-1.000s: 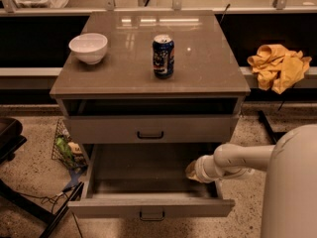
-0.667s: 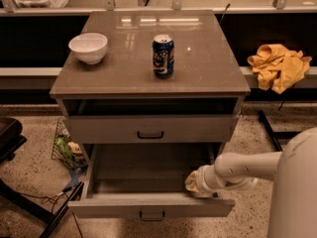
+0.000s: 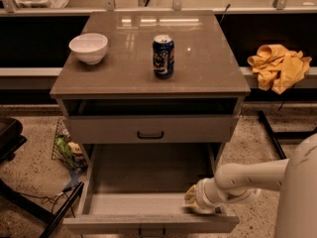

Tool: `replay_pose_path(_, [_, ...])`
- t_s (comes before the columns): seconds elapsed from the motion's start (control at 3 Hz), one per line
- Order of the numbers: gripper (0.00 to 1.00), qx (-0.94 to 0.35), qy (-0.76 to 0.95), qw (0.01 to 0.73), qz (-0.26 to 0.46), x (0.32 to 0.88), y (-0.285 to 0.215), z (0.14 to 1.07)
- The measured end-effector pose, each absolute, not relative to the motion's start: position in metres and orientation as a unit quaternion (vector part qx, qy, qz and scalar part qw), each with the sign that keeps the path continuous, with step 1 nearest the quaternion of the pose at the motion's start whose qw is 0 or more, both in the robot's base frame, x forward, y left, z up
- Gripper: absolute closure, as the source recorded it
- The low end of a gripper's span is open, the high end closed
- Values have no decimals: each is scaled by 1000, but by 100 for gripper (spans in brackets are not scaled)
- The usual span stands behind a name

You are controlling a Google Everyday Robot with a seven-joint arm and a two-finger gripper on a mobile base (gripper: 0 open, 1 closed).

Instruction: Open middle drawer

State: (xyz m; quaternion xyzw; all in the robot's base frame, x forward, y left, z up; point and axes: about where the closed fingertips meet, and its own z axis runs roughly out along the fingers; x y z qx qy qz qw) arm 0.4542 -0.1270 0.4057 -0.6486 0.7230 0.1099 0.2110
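Found the pincer (image 3: 192,200) low in front of the cabinet (image 3: 237,114), down inside the right front corner of the drawer (image 3: 148,175), just behind its front panel. Could not tell whether apart or together. Against a second before, had come farther out from the cabinet and had drawn the drawer along: more grey floor bared, front panel farther forward. Judged the opening nearly or wholly done, with little travel likely left. Lay with long axis left to right, parallel to the cabinet's front; front panel turned away from the cabinet, open side up, nothing inside. Noted a can (image 3: 163,56) and a bowl (image 3: 88,47) on the cabinet's surface (image 3: 208,68).
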Motion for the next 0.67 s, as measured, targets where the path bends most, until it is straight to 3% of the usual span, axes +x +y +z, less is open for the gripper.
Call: replay_pose_path(0.67, [100, -637, 737, 168, 150, 402, -131, 398])
